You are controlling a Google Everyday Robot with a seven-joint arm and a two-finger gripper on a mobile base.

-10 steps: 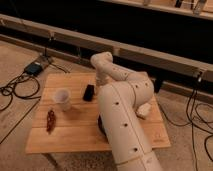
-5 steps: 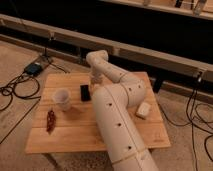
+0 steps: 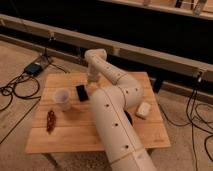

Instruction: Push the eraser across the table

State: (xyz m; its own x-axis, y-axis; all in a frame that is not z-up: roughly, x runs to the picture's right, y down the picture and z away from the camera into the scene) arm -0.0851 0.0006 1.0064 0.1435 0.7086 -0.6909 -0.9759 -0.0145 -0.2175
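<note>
Concrete floor point(image 3: 17, 57), with a dark wall and a pale horizontal rail point(image 3: 160, 54) behind; a table point(image 3: 75, 137) of light wood is set at centre.

Item 1: eraser point(image 3: 81, 93). Small, flat, black and rectangular. It is laid flat on the tabletop, just in front of the gripper point(image 3: 91, 77) and slightly to the left as seen in the camera view. Contact between the two cannot be determined.

Item 2: gripper. It is lowered close to the tabletop near the far edge and carried by a white jointed arm point(image 3: 112, 130) that is folded back over the table's right half. Whether it is parted or closed cannot be told.

Item 3: white cup point(image 3: 62, 98). It is stood upright beside the eraser, on the side away from the gripper, apart from it.

Item 4: dark red chili-shaped object point(image 3: 50, 121). It is laid well in front of the gripper, past the cup, near the left edge.

Item 5: white block point(image 3: 143, 110). It is placed on the far side of the arm from the gripper, near the right edge.

Item 6: dark box point(image 3: 34, 68) and black cables point(image 3: 15, 92). These are laid on the floor, off the table to the gripper's left in the view.
</note>
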